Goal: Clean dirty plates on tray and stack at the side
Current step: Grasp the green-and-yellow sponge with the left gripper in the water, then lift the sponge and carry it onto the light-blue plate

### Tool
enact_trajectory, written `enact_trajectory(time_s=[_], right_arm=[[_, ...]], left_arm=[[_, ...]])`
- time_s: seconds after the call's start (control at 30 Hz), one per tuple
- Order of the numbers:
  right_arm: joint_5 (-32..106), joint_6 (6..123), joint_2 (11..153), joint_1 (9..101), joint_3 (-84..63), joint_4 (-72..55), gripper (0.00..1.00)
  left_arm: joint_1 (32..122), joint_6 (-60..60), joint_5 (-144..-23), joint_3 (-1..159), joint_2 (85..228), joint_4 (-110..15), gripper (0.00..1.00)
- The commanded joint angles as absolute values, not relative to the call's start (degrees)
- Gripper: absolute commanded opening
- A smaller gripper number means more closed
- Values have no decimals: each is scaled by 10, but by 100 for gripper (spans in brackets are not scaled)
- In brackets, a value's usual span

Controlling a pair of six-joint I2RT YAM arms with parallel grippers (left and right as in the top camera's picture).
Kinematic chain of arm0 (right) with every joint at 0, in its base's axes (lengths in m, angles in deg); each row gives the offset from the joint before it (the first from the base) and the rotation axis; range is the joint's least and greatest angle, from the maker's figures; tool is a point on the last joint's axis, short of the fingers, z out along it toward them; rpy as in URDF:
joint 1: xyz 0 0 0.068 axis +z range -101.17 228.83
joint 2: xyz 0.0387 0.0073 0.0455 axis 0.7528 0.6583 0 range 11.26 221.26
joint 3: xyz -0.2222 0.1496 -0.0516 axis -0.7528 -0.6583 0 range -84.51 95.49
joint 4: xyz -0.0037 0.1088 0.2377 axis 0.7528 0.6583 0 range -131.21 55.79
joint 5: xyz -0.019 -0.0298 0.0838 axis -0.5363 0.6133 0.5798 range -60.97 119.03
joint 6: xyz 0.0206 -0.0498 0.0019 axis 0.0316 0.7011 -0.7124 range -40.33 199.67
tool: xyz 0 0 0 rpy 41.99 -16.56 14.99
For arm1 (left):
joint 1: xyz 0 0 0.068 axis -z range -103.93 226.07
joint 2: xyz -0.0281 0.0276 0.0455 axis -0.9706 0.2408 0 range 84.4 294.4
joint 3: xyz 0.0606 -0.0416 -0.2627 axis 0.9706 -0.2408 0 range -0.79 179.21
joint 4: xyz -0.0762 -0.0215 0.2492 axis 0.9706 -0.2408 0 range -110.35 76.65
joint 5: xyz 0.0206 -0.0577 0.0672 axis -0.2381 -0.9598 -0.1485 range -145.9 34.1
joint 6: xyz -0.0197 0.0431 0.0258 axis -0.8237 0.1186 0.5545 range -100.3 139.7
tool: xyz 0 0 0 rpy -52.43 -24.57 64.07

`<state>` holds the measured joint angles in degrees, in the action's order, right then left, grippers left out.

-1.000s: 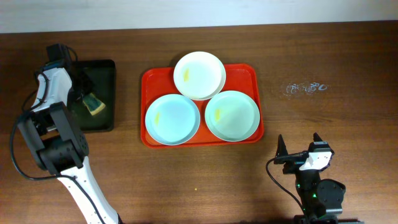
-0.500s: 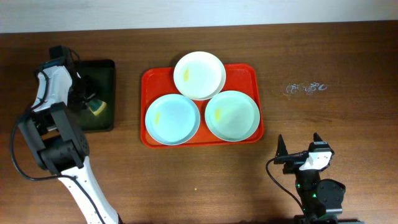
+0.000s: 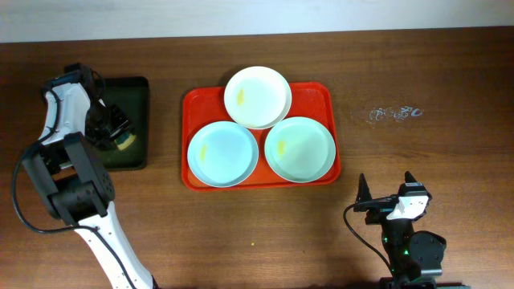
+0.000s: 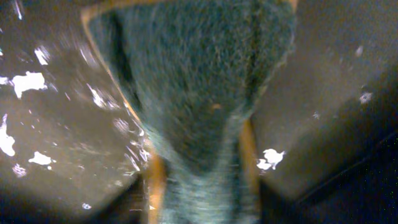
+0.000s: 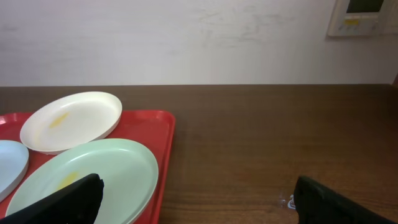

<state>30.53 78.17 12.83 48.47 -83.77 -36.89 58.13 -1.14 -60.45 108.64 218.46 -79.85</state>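
A white plate (image 3: pixel 257 96) and two mint-green plates (image 3: pixel 222 152) (image 3: pixel 299 148), each with a yellow smear, lie on the red-orange tray (image 3: pixel 320 91). My left gripper (image 3: pixel 108 128) is down in the black tray (image 3: pixel 135 87) at the far left. It is opening around a green-and-yellow sponge (image 3: pixel 125 143). The sponge fills the left wrist view (image 4: pixel 199 81), lying between the jaws of my left gripper (image 4: pixel 202 211). My right gripper (image 3: pixel 385 186) is open and empty near the front edge, right of the tray. Its view (image 5: pixel 196 199) shows the white plate (image 5: pixel 71 121) and one mint plate (image 5: pixel 87 177).
White scribble marks (image 3: pixel 393 114) are on the wooden table right of the red tray. A wall with a small panel (image 5: pixel 364 15) stands behind the table's far edge.
My left gripper has moved toward the front of the black tray, and has opened wider around the sponge. The plates and the right arm have not moved.
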Motion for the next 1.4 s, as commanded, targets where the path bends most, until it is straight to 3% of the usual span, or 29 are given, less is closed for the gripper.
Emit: enact_trajectory(time_s=[0.0,0.07,0.1,0.13,0.27,0.3,0.33,0.37,0.43,0.5,0.53,0.57,0.8,0.87,0.97,1.07,1.2,1.27,1.37], right_arm=[[302,779,125,481,-842,-367,99],[303,779,125,481,-842,-367,99],[303,779,125,481,-842,-367,99],[303,779,125,481,-842,-367,99],[302,779,125,481,-842,-367,99],[303,779,125,481,-842,-367,99],[303,779,125,481,-842,-367,99],[303,779,125,481,-842,-367,99],[303,779,125,481,-842,-367,99],[303,779,125,481,-842,-367,99],[303,779,125,481,-842,-367,99],[303,779,125,481,-842,-367,98],[303,779,125,481,-842,-367,99],[303,779,125,481,-842,-367,99],[303,779,125,481,-842,-367,99],[303,779,125,481,-842,-367,99],[303,779,125,481,-842,-367,99],[303,779,125,481,-842,-367,98],[302,779,125,481,-842,-367,99]], left_arm=[[577,-13,-607,1096,2192,-801,0],[577,-13,-606,1096,2192,-798,0],[574,-13,-606,1096,2192,-794,27],[570,-13,-606,1096,2192,-787,99],[540,-13,-606,1108,2192,-776,99],[533,-13,-606,1108,2192,-769,95],[531,-13,-606,1108,2192,-768,69],[531,-13,-607,1108,2192,-766,64],[531,-13,-607,1108,2192,-764,70],[534,-13,-607,1107,2192,-764,47],[535,-13,-607,1107,2192,-764,13],[534,-13,-607,1108,2192,-764,0],[536,-13,-692,1308,2097,-885,0],[537,-12,-671,1302,2094,-885,0],[567,-13,-535,1183,2122,-819,0],[577,40,-535,1135,2138,-781,0],[590,39,-700,1271,2008,-857,0],[636,40,-751,1271,1949,-883,0],[782,40,-720,1205,1963,-948,0]])
